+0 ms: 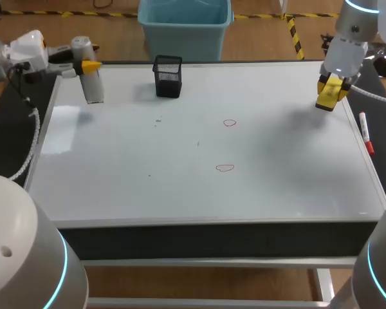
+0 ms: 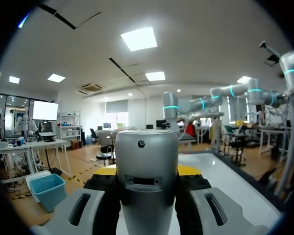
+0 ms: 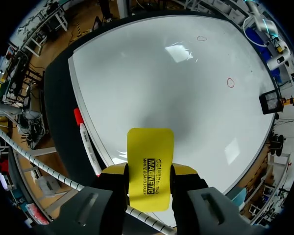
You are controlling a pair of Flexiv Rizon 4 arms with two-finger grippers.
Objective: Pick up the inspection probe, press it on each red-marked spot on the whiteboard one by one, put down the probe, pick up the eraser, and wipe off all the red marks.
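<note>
Left pincer (image 1: pixel 89 66) was clamped tight on the probe (image 2: pixel 147 188), held upright over the whiteboard's (image 1: pixel 148 193) far left corner. Next along, a black mesh holder (image 1: pixel 168 76) stood at the far edge. Mid-board sat one red mark (image 1: pixel 229 122), with a second red mark (image 1: pixel 224 168) nearer. Right pincer (image 1: pixel 332 87) gripped the eraser (image 3: pixel 150 161) above the far right corner, and a marker (image 1: pixel 366 134) lay along the right edge.
</note>
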